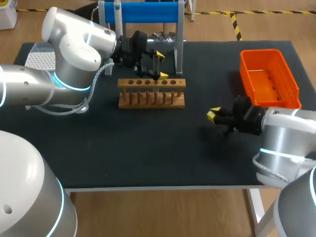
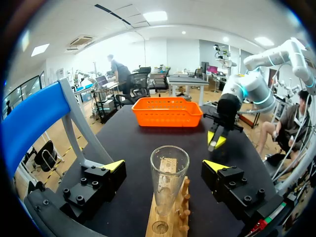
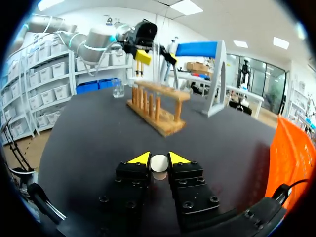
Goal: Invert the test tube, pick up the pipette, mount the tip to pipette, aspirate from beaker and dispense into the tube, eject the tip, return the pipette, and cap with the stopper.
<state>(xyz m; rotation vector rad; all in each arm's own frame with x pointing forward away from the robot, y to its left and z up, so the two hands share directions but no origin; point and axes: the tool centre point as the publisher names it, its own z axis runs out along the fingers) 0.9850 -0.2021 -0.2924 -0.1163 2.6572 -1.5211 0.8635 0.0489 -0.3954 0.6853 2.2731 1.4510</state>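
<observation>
A clear test tube (image 2: 169, 173) stands upright, mouth up, in the wooden rack (image 1: 151, 94) at the back middle of the table. My left gripper (image 1: 161, 65) is open, with one finger on each side of the tube and neither touching it. My right gripper (image 3: 159, 158) sits low over the table to the right of the rack, near the orange basket. It is shut on a small white round stopper (image 3: 159, 163) just above the black mat. A small glass beaker (image 3: 117, 90) stands beyond the rack's far end.
An orange basket (image 1: 261, 52) stands at the right edge of the table. A blue-topped stand (image 1: 148, 11) rises behind the rack. A white tip box (image 1: 39, 58) lies at the back left, beside my left arm.
</observation>
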